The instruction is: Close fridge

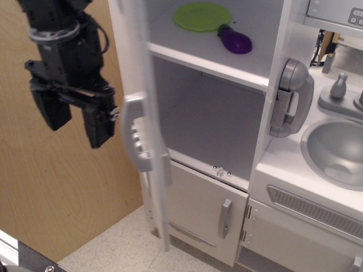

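My hand (76,122) hangs at the left, black and blocky, its two thick fingers (97,126) spread apart and holding nothing. It sits just left of the fridge (227,85) door's edge — I cannot tell whether it touches. The door (148,113) is smooth white board, seen nearly edge-on, swung partway out from the cabinet, with a grey moulded plastic recess (138,139) showing on its outer face. Inside, the upper shelf holds a flat lime-green plate (202,16) and a glossy purple eggplant (235,40) just beside it, at the plate's right rim. Right of the cabinet hangs a grey phone handset (292,97); beyond it, a rounded grey sink (336,152). Below is a shorter white door with a small grey handle (225,217). Behind my hand stands a light wood panel (51,187).
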Controlling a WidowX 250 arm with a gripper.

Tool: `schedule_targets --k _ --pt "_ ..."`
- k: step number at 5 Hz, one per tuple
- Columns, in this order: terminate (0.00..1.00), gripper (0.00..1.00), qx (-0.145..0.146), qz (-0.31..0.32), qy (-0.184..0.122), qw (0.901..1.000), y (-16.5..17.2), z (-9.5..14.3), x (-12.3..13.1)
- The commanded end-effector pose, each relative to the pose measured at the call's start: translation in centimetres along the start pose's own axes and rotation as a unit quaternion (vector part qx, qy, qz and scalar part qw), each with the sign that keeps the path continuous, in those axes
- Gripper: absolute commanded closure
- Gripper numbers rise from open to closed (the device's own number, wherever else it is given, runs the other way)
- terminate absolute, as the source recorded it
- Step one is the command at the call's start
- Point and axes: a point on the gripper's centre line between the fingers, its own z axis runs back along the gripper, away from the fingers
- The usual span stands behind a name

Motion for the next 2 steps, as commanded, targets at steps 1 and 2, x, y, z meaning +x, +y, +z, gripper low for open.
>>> schedule_targets --k 1,2 --pt "0.0 0.0 0.001 0.033 -0.027 0.9991 1.6 1.8 2.2" --pt "0.0 0.0 0.0 0.085 -0.033 0.9958 3.6 2.4 5.5"
